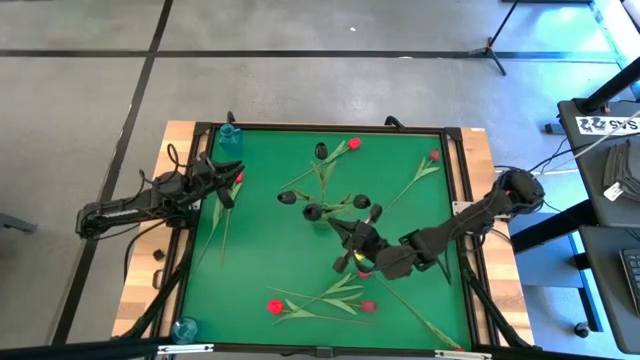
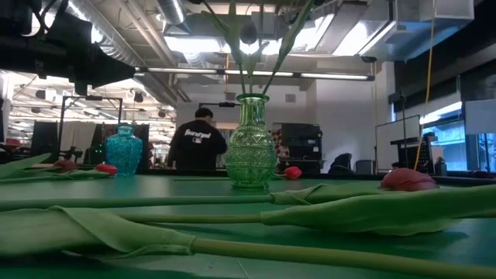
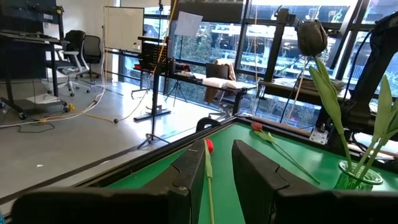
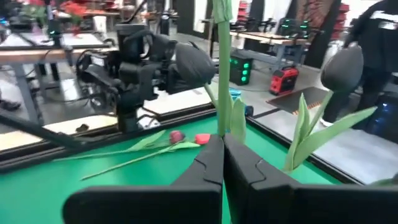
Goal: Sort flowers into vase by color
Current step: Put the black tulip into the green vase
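Note:
A green glass vase (image 2: 250,147) stands mid-table and holds several dark tulips (image 1: 312,211). My right gripper (image 4: 222,140) is beside it (image 1: 352,240), shut on an upright green stem whose head is out of the wrist view. My left gripper (image 3: 211,171) is open at the table's left (image 1: 226,188). Its fingers are well above a red tulip (image 3: 209,146) lying on the table (image 1: 238,178); they do not touch it. More red tulips (image 1: 275,307) lie flat on the green surface. My right gripper pinches the tulip's green stem (image 4: 221,121) between its two fingers, just below a pair of leaves. The fingers lie across the stem, which stands upright and runs out of the top of the wrist view. Its lower end is hidden behind the fingers.
A blue vase (image 1: 230,137) stands at the far left corner and another (image 1: 185,327) at the near left corner. Red tulips lie at the far side (image 1: 353,143) (image 1: 434,155) and near side (image 1: 367,307). A person (image 2: 198,143) stands beyond the table.

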